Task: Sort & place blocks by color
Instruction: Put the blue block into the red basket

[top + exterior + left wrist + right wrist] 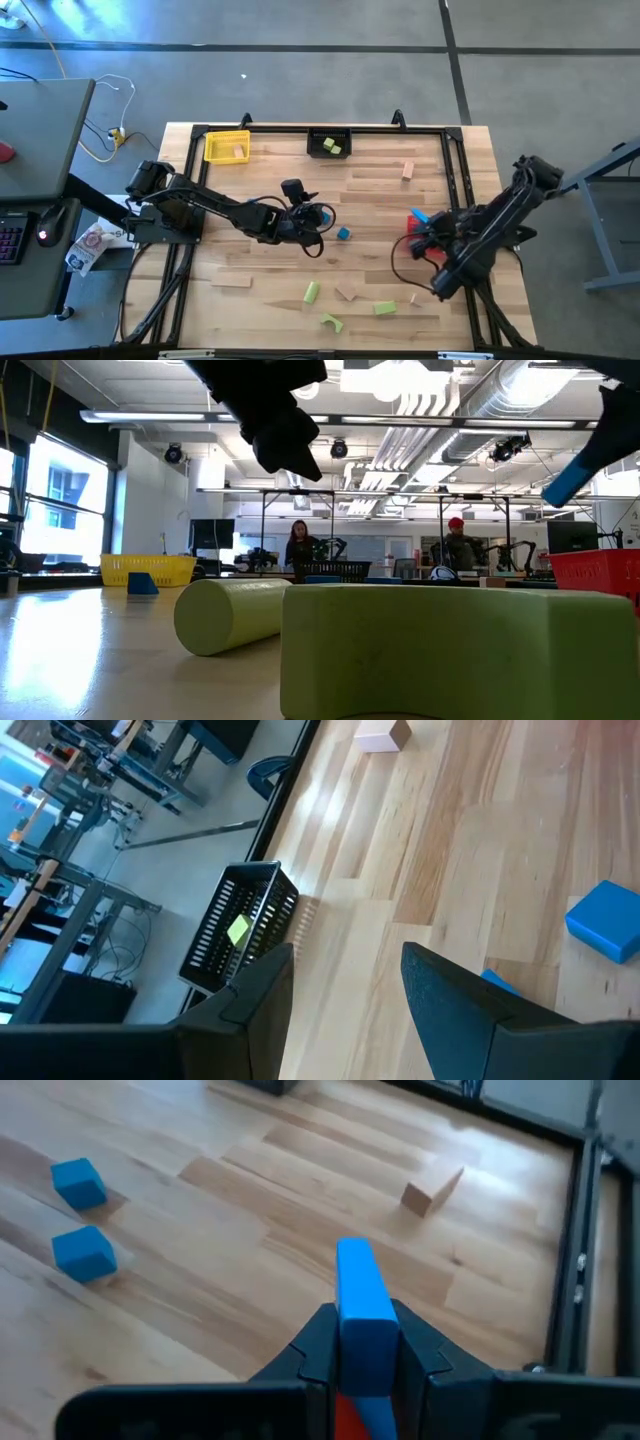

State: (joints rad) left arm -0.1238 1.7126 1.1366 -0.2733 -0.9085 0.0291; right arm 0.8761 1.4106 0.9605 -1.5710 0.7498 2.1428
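While my right gripper (366, 1342) clamps a blue bar (362, 1285) upright, it hangs just above the red bin (419, 246).

That's where blue belongs, I judge; my left gripper (345, 985), fingers spread and empty, hovers toward the table's middle from the bin, near loose blue cubes (78, 1183).

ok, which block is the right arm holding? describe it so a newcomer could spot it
Look at the table's right side, by the red bin. The right gripper is shut on a blue bar there, lifted off the wood. Unlike the two loose blue cubes mid-table, it's long and clamped between dark fingers.
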